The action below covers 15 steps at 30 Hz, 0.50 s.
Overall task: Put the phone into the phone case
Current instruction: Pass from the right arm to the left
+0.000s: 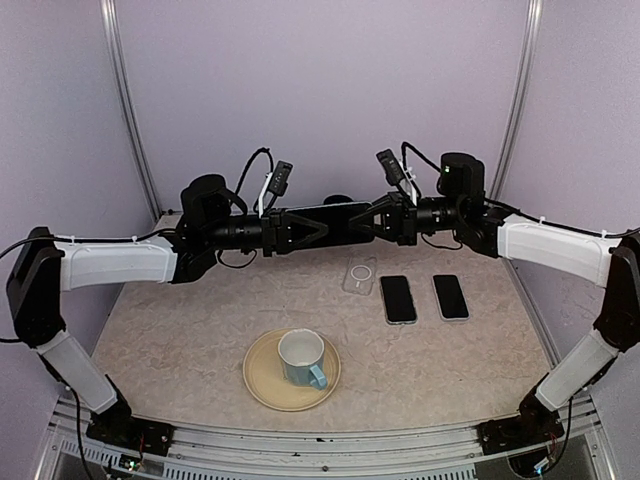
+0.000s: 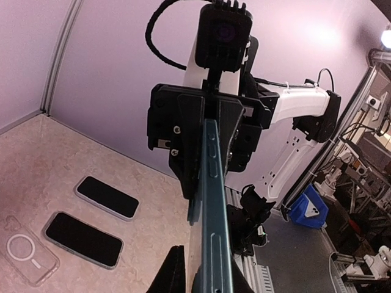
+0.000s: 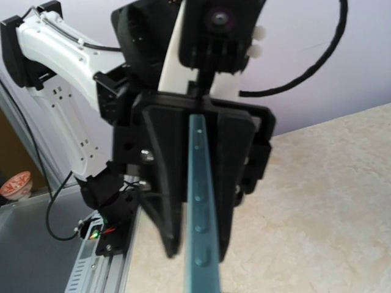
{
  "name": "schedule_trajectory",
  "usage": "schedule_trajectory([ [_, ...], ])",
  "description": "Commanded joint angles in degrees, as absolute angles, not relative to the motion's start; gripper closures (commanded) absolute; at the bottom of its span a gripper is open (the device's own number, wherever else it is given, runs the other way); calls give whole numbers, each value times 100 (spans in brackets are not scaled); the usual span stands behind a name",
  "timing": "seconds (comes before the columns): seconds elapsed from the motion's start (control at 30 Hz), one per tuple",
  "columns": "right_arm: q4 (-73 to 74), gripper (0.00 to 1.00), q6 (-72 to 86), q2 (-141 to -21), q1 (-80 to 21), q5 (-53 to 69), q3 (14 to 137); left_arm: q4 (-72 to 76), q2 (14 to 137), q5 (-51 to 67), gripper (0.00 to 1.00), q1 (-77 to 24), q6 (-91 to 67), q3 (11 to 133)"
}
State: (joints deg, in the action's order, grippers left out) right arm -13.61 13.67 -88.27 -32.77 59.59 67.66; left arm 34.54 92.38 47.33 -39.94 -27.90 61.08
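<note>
A dark teal phone (image 1: 335, 221) hangs level in the air above the table's far middle, held at both ends. My left gripper (image 1: 303, 227) is shut on its left end and my right gripper (image 1: 370, 222) on its right end. In the left wrist view the phone's edge (image 2: 214, 201) runs from my own fingers (image 2: 173, 274) up to the right gripper's black jaws. In the right wrist view the phone's edge (image 3: 200, 213) runs to the left gripper's jaws. A clear phone case (image 1: 360, 277) with a ring lies flat on the table below; it also shows in the left wrist view (image 2: 27, 256).
Two black-screened phones (image 1: 398, 298) (image 1: 451, 297) lie side by side right of the case. A beige plate (image 1: 262, 385) with a white and blue cup (image 1: 302, 359) stands at the near middle. Walls and frame posts close off the back and sides.
</note>
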Motion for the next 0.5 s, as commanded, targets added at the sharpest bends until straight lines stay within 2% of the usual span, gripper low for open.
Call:
schedule_trajectory([
  [0.0,-1610,100,1363,-8877,-3313,5928,6969,3639,9311,4982,87,-4045,-2820,6294],
  [0.13,-1459,100,1326,-8903,-3313,5882,7063,3632,9279,4988,99,-4046,-2759,6259],
  [0.33,-1201,100,1237,-8932,-3305,5768,7205,3518,9203,4941,100,-4044,-2631,6249],
  [0.4,-1085,91,1151,-8926,-3305,5722,7255,3463,9194,4918,100,-4043,-2636,6249],
  [0.47,-934,72,1032,-8908,-3291,5612,7302,3387,9187,4862,100,-4027,-2680,6258],
])
